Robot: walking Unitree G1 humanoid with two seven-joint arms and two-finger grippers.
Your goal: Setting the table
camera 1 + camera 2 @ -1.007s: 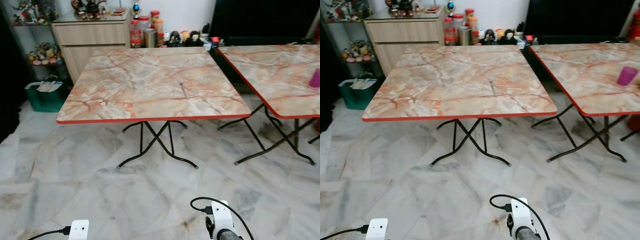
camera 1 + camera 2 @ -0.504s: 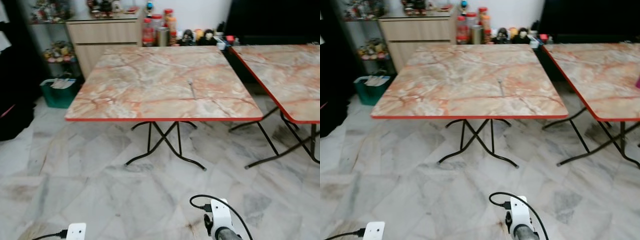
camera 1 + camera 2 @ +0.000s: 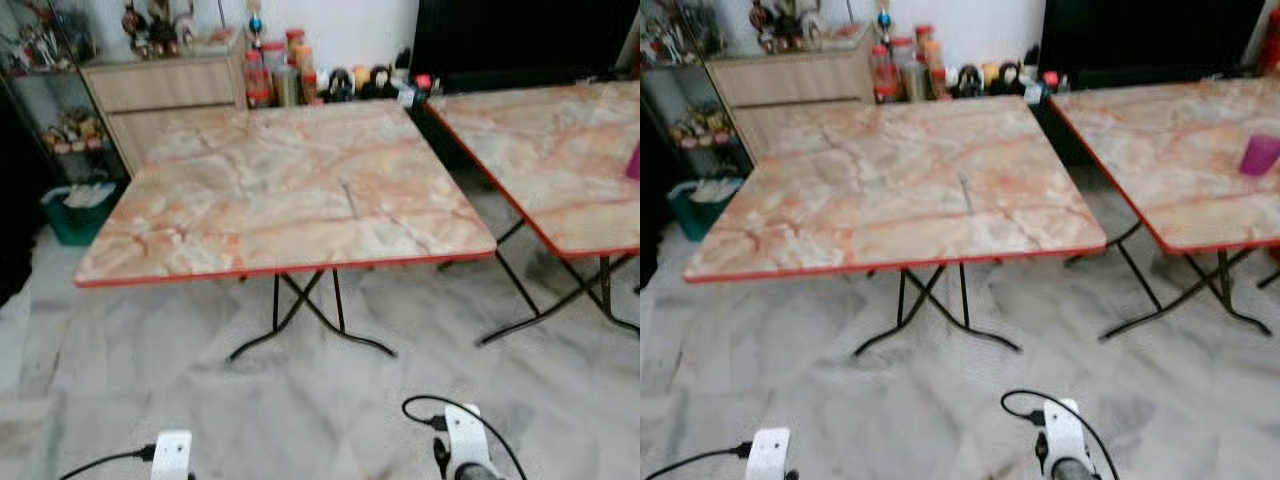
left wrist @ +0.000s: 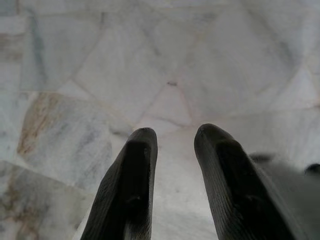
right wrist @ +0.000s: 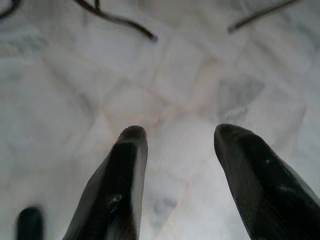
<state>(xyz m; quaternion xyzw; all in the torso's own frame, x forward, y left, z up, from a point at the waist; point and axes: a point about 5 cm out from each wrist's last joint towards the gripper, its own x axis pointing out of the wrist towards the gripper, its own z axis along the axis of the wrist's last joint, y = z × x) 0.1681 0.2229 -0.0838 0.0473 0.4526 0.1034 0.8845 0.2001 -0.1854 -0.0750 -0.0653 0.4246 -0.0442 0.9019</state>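
Near table (image 3: 250, 200): thin fork-like utensil (image 3: 346, 195), long axis running near-to-far. Left gripper (image 4: 172, 145) and right gripper (image 5: 175, 145) both spread apart, empty, over floor (image 3: 300, 400).

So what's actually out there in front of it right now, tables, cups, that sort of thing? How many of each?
Folding marble-top tables: 2, the near table and the second table to its right.
Purple cups: 1, purple cup on the second table.
Small utensils, too blurred to name: 1, utensil on the near table.
Total: 4.
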